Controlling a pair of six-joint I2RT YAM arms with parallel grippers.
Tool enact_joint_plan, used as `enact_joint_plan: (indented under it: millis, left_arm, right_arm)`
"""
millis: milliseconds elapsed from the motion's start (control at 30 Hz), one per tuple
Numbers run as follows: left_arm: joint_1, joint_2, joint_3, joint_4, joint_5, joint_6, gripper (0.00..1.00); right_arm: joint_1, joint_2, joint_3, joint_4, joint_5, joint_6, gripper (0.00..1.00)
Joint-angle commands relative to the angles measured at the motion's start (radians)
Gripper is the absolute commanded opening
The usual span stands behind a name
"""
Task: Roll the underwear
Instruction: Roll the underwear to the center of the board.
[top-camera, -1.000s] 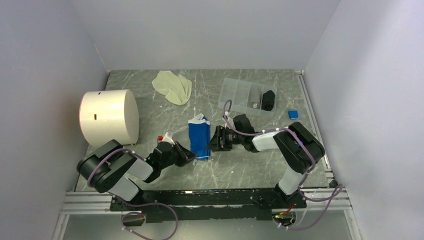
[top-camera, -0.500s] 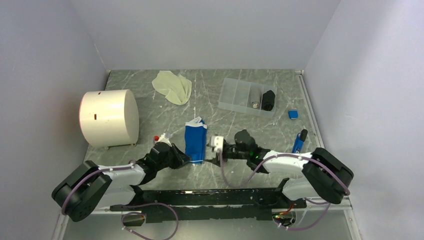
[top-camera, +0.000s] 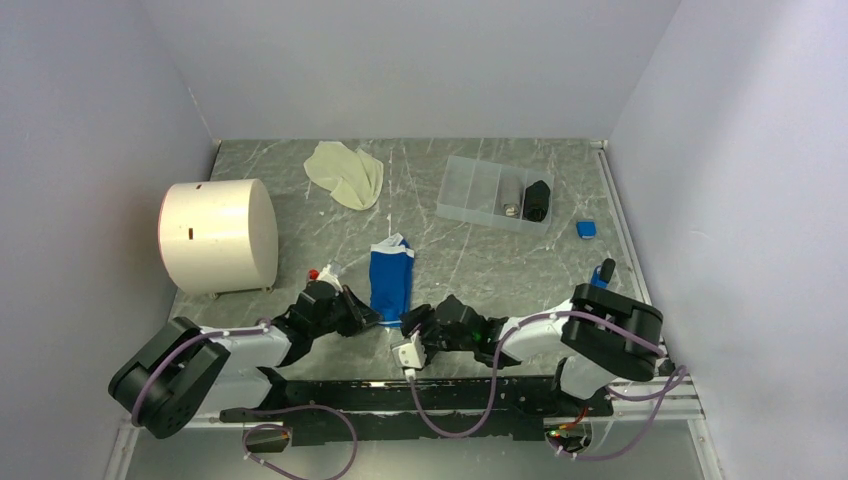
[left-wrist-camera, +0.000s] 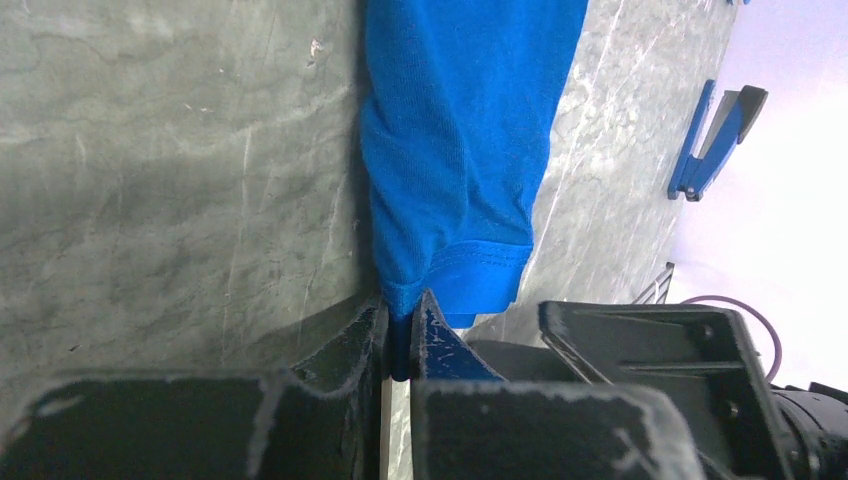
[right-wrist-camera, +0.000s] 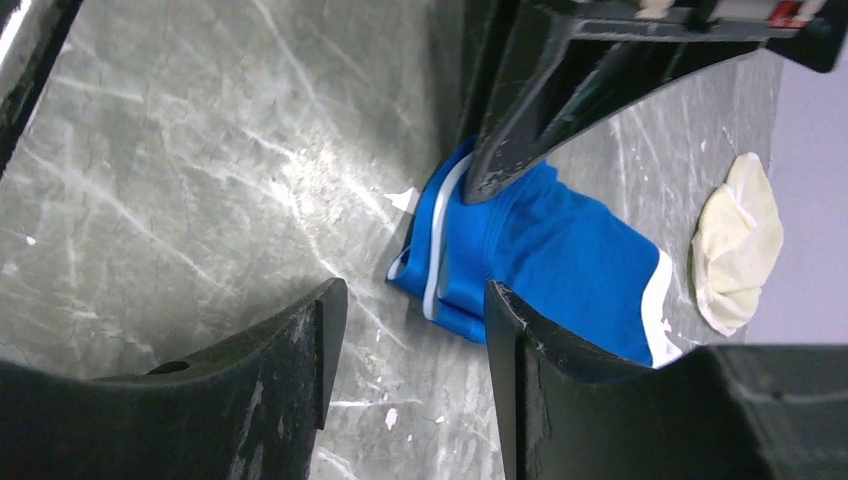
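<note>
Pinching the near corner of the royal blue cloth underwear with white edging (top-camera: 391, 283), flat by the near edge of the worktop (top-camera: 480, 270), with left fingers (left-wrist-camera: 345, 345). Holding right fingers (right-wrist-camera: 280, 350) apart, just beside its near hem.

White drum (top-camera: 218, 235) far left, clear divided box (top-camera: 470, 186) holding a black item (top-camera: 537, 201), blue block (top-camera: 586, 229) nearby

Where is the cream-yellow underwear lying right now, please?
In the top external view, the cream-yellow underwear lies crumpled at the far end of the table, left of centre, between the white cylinder and the clear compartment box, beyond the blue underwear.
</note>
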Motion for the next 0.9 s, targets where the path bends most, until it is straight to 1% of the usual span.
enact_joint_plan:
  millis: [0, 100, 200, 467, 667, 867]
  left_arm:
    - [0.026, 0.034, -0.044, -0.173, -0.009, 0.079, 0.05]
    - [0.038, 0.029, -0.052, -0.171, -0.005, 0.084, 0.05]
    - [0.051, 0.035, -0.048, -0.178, 0.002, 0.097, 0.05]
    - [0.071, 0.053, -0.054, -0.157, 0.026, 0.100, 0.05]
    - [0.075, 0.049, -0.061, -0.151, 0.029, 0.090, 0.05]
    - [0.076, 0.030, -0.062, -0.171, 0.021, 0.090, 0.05]
  right_arm:
    - [0.014, 0.047, 0.016, 0.031, 0.079, -0.089, 0.56]
    - [0.016, 0.085, 0.024, 0.054, 0.082, -0.090, 0.54]
    - [0.016, 0.116, 0.032, 0.062, 0.075, -0.086, 0.49]
    - [0.025, 0.150, 0.032, 0.096, 0.065, -0.081, 0.32]
    - [0.029, 0.178, 0.046, 0.117, 0.064, -0.072, 0.27]
    - [0.029, 0.206, 0.047, 0.152, 0.116, -0.065, 0.26]
